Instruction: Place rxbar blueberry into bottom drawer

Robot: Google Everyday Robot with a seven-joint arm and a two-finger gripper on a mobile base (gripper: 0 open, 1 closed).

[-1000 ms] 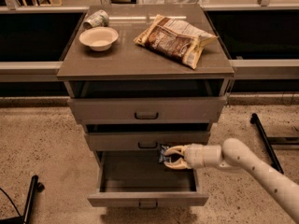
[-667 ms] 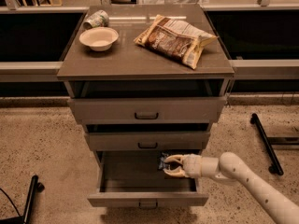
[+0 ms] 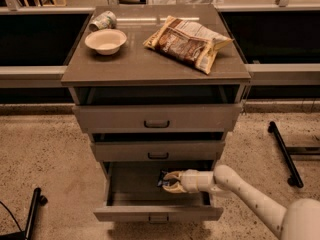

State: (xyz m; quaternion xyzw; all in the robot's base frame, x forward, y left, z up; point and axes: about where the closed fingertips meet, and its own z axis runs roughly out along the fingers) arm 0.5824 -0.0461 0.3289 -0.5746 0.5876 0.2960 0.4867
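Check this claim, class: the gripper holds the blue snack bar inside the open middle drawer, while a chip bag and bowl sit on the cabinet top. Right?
Wrong drawer. The camera view shows the gripper holding the rxbar blueberry inside the open bottom drawer, not the middle drawer. The chip bag and bowl do sit on the cabinet top.

No legible txt anywhere: chip bag (image 3: 187, 44) print, can (image 3: 102, 20) label, rxbar blueberry (image 3: 163, 177) wrapper all unreadable. Gripper (image 3: 170, 182) sits inside open bottom drawer (image 3: 157, 213), right side, clamped on the bar.
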